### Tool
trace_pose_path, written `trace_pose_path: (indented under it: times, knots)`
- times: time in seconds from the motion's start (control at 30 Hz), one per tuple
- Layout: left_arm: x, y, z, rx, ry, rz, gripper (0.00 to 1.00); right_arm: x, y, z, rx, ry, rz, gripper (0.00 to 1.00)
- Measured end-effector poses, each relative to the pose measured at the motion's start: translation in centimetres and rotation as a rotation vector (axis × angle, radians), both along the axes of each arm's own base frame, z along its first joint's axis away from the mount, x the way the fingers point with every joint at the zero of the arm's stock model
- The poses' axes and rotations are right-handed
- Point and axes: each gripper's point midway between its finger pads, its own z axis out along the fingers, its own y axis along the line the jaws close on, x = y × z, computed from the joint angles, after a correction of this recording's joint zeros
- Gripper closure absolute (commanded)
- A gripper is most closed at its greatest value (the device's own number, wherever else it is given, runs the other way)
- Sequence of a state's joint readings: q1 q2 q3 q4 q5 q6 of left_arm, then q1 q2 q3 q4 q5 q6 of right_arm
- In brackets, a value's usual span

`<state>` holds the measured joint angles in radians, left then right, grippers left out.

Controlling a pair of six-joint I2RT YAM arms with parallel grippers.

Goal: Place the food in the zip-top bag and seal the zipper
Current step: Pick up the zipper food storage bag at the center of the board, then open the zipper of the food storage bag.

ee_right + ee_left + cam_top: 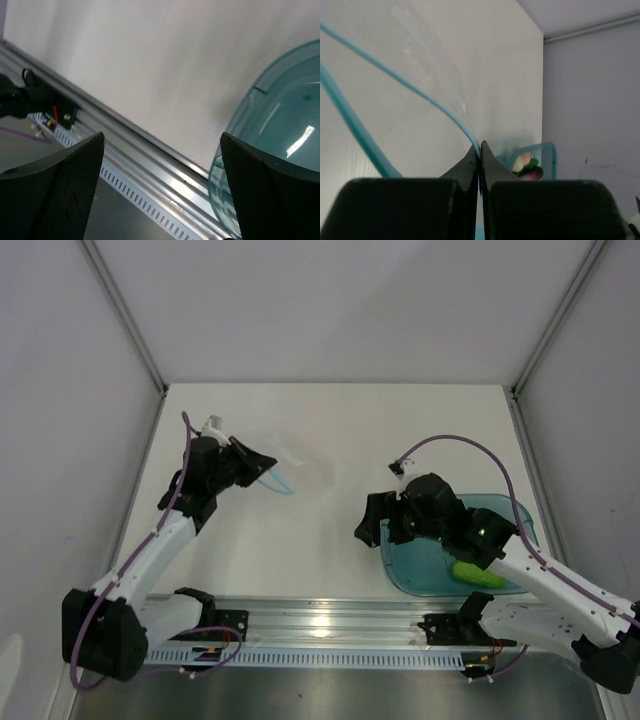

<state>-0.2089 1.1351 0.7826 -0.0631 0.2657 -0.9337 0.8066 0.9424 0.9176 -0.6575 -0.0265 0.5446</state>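
Note:
My left gripper [264, 468] is shut on the light blue zipper [279, 483] of the clear zip-top bag [292, 462], at the table's far left. In the left wrist view the gripper [480, 148] pinches the zipper [420, 93], which curves away up and left along the bag [432, 57]. The food lies in the teal tray [415, 565] at the right: a light green cucumber [478, 575] shows beside the right arm. Further off in the left wrist view sit a cream egg [518, 163], pink egg [526, 157], green pepper [533, 164] and purple eggplant [535, 173]. My right gripper [372, 520] hangs open and empty at the tray's left edge.
A metal rail [320, 625] runs along the table's near edge, and it also shows under the right gripper [162, 136] as the rail [150, 165], beside the tray's rim [235, 150]. White walls enclose the table on three sides.

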Motion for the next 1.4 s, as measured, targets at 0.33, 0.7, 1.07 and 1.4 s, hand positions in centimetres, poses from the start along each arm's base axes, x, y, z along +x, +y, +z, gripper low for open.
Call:
trace_pose_path:
  times: [0.33,0.7,1.07,1.4]
  knots:
    - [-9.0,-2.3,0.9,0.033,-0.063,-0.07,0.99,-3.7,8.0,2.9,-0.042,-0.163,0.247,0.21]
    - [-10.8,-3.8,-0.6,0.056,-0.041,-0.115,1.0,-4.7,14.7,5.0,-0.102,-0.335,0.296,0.36]
    - [-12.1,-5.1,-1.8,0.048,-0.008,-0.168,0.99,-2.9,17.1,3.4,-0.181,-0.383,0.281,0.42]
    - [-12.7,-5.3,-1.4,-0.019,0.032,-0.149,0.99,-2.1,17.7,1.9,-0.223,-0.394,0.266,0.43]
